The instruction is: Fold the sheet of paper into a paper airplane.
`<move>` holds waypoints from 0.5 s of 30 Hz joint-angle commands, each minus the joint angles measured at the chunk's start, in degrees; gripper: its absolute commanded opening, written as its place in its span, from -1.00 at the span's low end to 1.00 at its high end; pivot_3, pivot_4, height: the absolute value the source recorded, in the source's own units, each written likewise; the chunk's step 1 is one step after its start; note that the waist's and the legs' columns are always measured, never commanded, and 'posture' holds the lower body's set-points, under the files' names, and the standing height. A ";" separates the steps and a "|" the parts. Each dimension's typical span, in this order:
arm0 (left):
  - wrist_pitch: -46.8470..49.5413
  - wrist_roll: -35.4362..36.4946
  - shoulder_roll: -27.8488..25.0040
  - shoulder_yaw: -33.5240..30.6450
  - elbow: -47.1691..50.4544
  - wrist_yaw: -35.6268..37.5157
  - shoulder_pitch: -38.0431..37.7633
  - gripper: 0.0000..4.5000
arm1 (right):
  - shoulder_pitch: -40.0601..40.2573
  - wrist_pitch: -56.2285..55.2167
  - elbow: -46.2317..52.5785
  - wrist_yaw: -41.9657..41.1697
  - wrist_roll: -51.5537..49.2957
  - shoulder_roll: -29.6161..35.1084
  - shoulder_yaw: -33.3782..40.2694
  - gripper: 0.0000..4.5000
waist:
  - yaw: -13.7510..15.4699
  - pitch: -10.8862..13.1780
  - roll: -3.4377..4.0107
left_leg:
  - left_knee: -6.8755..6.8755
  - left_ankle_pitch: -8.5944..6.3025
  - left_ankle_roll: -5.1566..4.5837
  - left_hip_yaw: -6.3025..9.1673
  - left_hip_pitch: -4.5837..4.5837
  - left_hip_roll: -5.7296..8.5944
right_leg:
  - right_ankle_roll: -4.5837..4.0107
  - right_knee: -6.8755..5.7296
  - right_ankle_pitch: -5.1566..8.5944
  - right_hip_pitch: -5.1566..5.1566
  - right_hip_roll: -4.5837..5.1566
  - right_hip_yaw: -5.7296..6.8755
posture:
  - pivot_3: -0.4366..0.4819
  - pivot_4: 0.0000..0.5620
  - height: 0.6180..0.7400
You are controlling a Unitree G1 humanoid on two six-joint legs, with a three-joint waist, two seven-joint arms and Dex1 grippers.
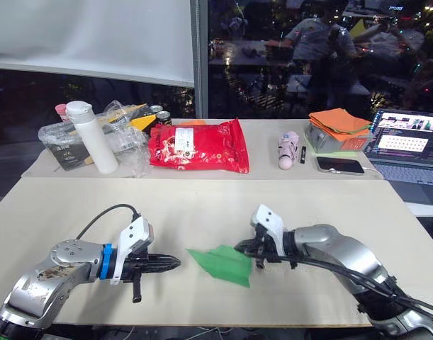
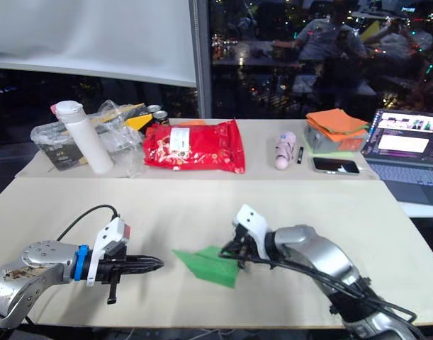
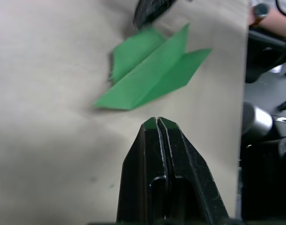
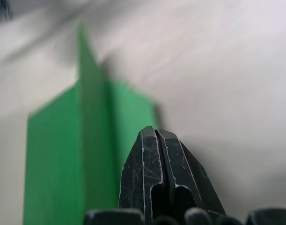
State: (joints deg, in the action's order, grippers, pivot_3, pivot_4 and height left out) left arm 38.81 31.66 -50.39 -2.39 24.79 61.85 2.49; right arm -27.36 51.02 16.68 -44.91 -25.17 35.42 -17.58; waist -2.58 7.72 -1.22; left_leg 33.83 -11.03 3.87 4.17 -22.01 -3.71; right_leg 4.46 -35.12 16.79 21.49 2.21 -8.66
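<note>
The left arm lies low across the near side of the tabletop (image 1: 202, 205), its forearm pointing toward the middle. The left hand (image 1: 172, 263) has its two black fingers pressed together with nothing between them, the tips aimed at the paper airplane (image 1: 222, 264) and stopping just short of its pointed nose. The airplane is a bright green layered wedge lying flat near the tabletop's front edge, nose toward the left hand, wide tail toward the right hand (image 1: 243, 248). The right arm reaches in from the right with the elbow bent, and its hand sits at the airplane's tail, fingers closed narrow; whether they touch the paper I cannot tell.

Bare tabletop lies open between and behind the two arms. Along the far side, from left to right, stand a white bottle (image 1: 91, 137), a clear plastic bag (image 1: 124, 134), a red bag (image 1: 198, 145), an orange paper stack (image 1: 338, 122), a phone (image 1: 339, 165) and a laptop (image 1: 409, 145).

The left wrist view shows the airplane's centre fold and two wings spread flat. The right wrist view shows one green fold standing upright beside the closed fingertips.
</note>
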 commanded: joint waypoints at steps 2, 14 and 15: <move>-1.38 -1.08 -2.71 -0.91 1.54 0.37 -0.06 -1.00 | -3.52 8.69 7.36 4.62 -3.58 -2.70 4.80 -0.99 | -0.03 0.00 -0.01 | -0.03 0.00 0.00 0.00 -0.02 -0.01 | -0.01 0.00 0.00 0.02 -0.01 0.00 | -0.05 -0.47 0.76; -1.69 -0.82 -2.64 0.18 0.12 0.82 2.44 -1.00 | -8.62 15.99 14.19 -1.13 -5.99 3.37 -7.77 -0.33 | -0.05 -0.02 0.04 | -0.03 0.00 0.00 -0.01 -0.14 -0.02 | -0.14 0.00 0.07 0.23 0.00 0.03 | -0.05 -0.47 0.76; -1.60 -0.76 -2.66 0.26 0.21 0.82 2.44 -1.00 | -8.85 16.05 14.09 -0.84 -5.83 3.05 -8.20 -0.07 | -0.07 -0.02 0.05 | -0.02 0.00 0.00 -0.01 -0.21 -0.02 | -0.11 -0.04 0.04 0.32 0.00 0.02 | -0.05 -0.47 0.76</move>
State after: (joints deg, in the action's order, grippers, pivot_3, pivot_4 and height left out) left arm 37.68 30.58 -52.77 -1.78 23.95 62.39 4.59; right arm -35.03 66.84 29.25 -45.94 -31.12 38.80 -26.20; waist -2.65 7.70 -1.17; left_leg 33.81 -11.03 3.87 4.15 -22.22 -3.73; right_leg 4.37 -35.17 16.82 21.82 2.21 -8.64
